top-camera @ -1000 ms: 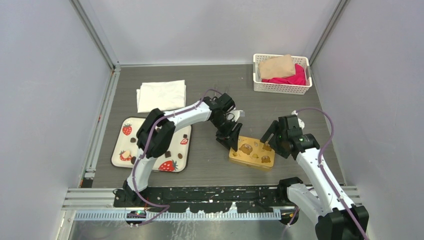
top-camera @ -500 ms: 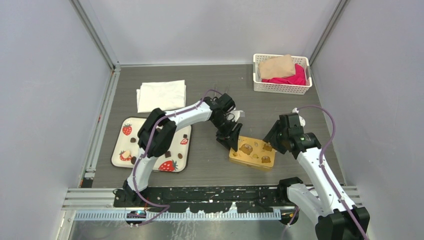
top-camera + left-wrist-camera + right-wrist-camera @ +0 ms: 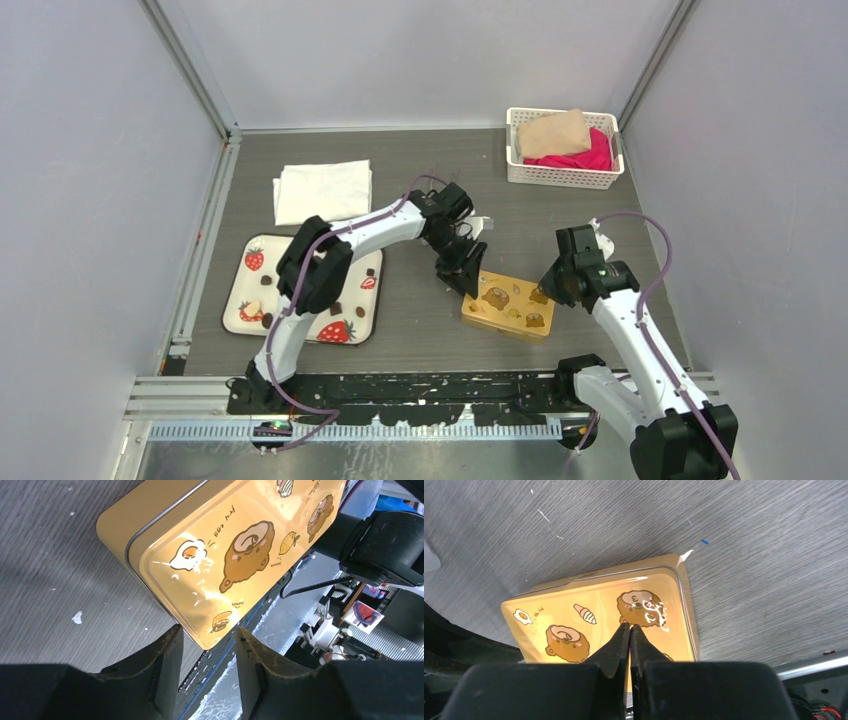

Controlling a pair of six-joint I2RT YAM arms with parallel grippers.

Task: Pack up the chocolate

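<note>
- We see the left gripper (image 3: 462, 272) with its jaws standing apart. Nothing is clamped between them.
- In the left wrist view, the near corner of the golden-yellow tin (image 3: 225, 545) pokes into the gap between that gripper's (image 3: 207, 630) tips. We cannot tell whether either finger touches the tin.
- The right gripper (image 3: 548, 290) is closed, its two fingers (image 3: 616, 647) pressed flat together with nothing between them.
- The closed tips hang over the tin's (image 3: 599, 610) lid, just in front of one of the printed bears. We cannot tell whether they rest on the lid.
- The tin (image 3: 505, 308) lies between the two grippers, the left one at its left end and the right one at its right end. Its lid is on.
- The chocolate (image 3: 266, 280) is well apart from both grippers, far off to the left gripper's left. The small dark pieces and a pale one are scattered on the strawberry plate (image 3: 238, 290) beside that arm's elbow.
- Beyond the left gripper lies a folded white cloth (image 3: 323, 190).
- Beyond the right gripper stands a white basket (image 3: 563, 175) holding tan and pink fabric.
</note>
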